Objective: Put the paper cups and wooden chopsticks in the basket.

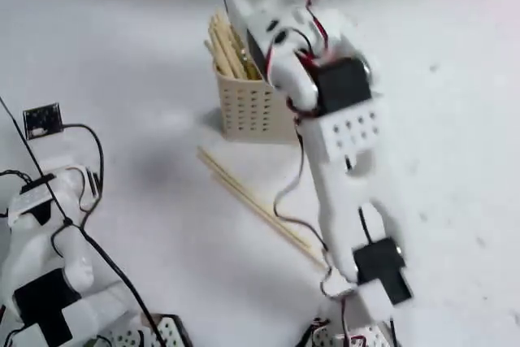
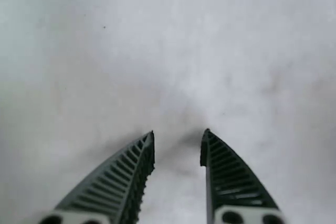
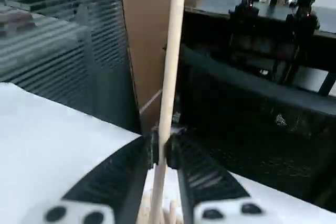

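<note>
White table (image 1: 122,62) bears basket (image 1: 252,111), loose chopsticks (image 1: 260,205).

Left gripper (image 2: 177,140) parted, right gripper (image 3: 164,145) clamped

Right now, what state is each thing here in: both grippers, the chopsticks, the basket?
Left gripper: open, holding nothing, over the table.
Right gripper: shut on the held chopstick, which stands upright.
Basket: upright, with stored chopsticks standing in it.
Loose chopsticks: lying flat on the table, outside the basket.
</note>
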Robot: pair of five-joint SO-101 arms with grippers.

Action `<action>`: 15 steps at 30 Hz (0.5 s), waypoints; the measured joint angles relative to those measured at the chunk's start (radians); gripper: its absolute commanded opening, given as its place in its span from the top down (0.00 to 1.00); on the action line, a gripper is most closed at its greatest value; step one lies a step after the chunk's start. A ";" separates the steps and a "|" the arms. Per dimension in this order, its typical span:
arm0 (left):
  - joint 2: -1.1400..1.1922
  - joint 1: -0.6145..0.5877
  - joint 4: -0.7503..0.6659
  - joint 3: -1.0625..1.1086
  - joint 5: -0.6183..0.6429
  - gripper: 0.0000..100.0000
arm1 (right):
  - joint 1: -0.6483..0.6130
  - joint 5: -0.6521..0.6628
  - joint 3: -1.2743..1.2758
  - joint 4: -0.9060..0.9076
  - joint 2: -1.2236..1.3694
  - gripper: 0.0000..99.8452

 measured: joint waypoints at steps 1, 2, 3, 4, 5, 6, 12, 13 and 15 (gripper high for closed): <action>0.000 0.000 0.000 0.000 0.000 0.84 | 0.003 0.000 -0.008 -0.009 0.021 0.98; 0.000 0.000 0.000 0.000 0.000 0.84 | 0.008 0.000 -0.008 -0.020 0.034 0.98; 0.000 0.000 0.000 0.000 0.000 0.84 | 0.011 0.000 -0.008 -0.035 0.040 0.98; 0.000 0.000 0.000 0.000 0.000 0.84 | 0.012 0.000 0.002 -0.064 0.040 0.98; 0.000 0.000 0.000 0.000 0.000 0.84 | 0.017 0.000 0.021 -0.100 0.038 0.98; 0.000 0.000 0.000 0.000 0.000 0.84 | 0.017 0.000 0.052 -0.141 0.035 0.98; 0.000 0.000 0.000 0.000 0.000 0.84 | 0.020 0.006 0.388 -0.393 -0.057 0.98; 0.000 0.000 0.000 0.000 0.000 0.84 | 0.020 0.015 0.459 -0.440 -0.094 0.98; 0.000 0.000 0.000 0.000 0.000 0.84 | 0.020 0.049 0.589 -0.514 -0.163 0.96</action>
